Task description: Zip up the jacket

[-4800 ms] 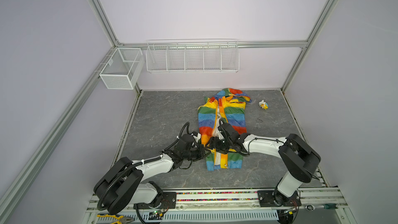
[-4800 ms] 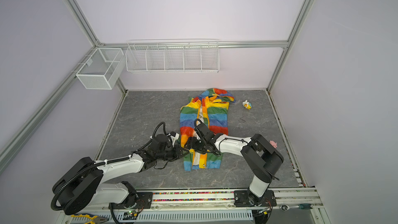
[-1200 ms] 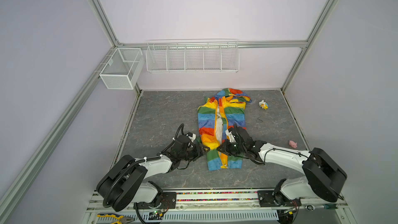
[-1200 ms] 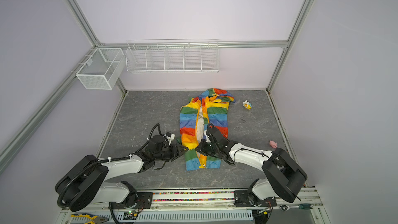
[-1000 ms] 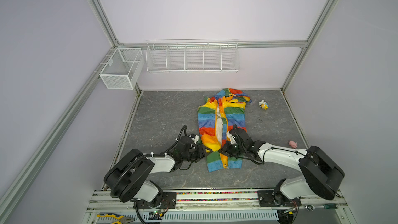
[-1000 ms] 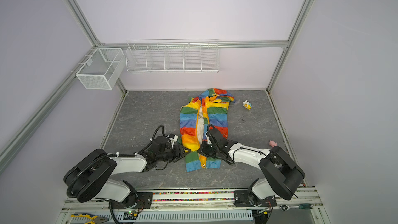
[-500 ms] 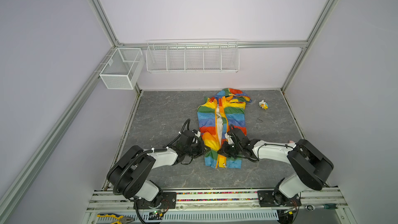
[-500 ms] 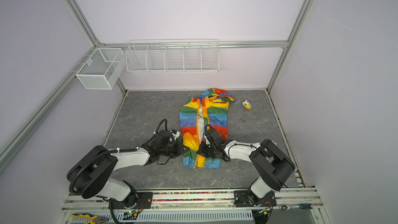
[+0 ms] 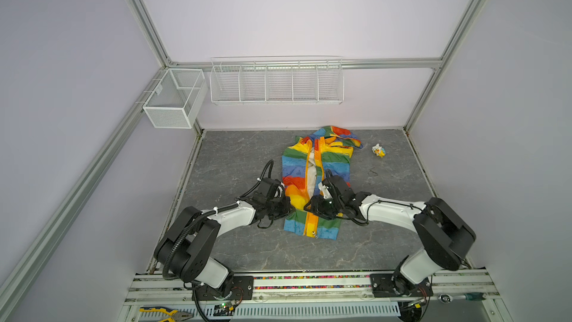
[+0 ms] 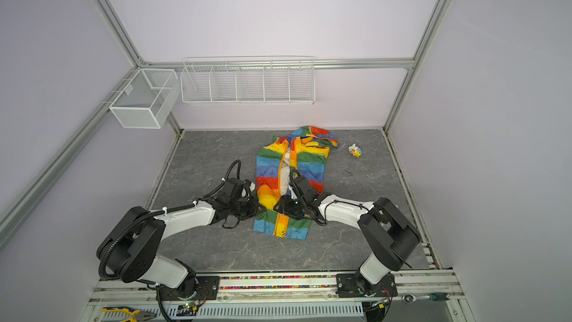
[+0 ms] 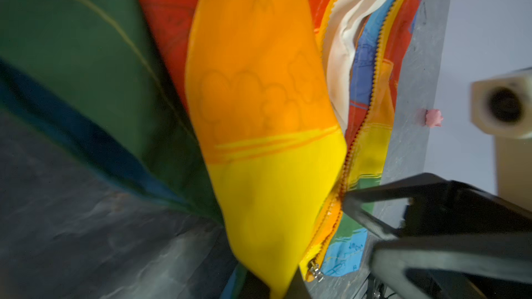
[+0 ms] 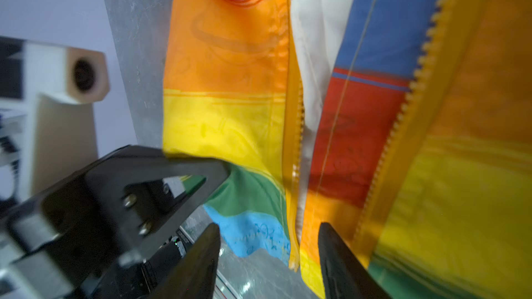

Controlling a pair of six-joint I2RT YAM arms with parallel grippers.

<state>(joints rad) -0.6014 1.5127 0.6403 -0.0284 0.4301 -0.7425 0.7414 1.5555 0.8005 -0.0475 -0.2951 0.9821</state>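
Left gripper (image 10: 257, 206), right gripper (image 10: 282, 207) meet jacket (image 10: 309, 165); toy (image 10: 355, 150) lies apart.

Pale lilac walls (image 9: 278, 10), grey seemingly marbled floor (image 9: 235, 156), white wire baskets (image 9: 275, 88)

Floor (image 9: 235, 156) open around jacket (image 9: 335, 162); small toy (image 9: 378, 150) near hood (image 9: 339, 133); wire baskets (image 9: 276, 83) overhead behind.

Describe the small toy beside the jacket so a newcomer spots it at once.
In a top view, find the grey table and the striped jacket lying on it. Right of its hood, apart from the cloth, sits the toy: tiny, white and yellow, not striped.
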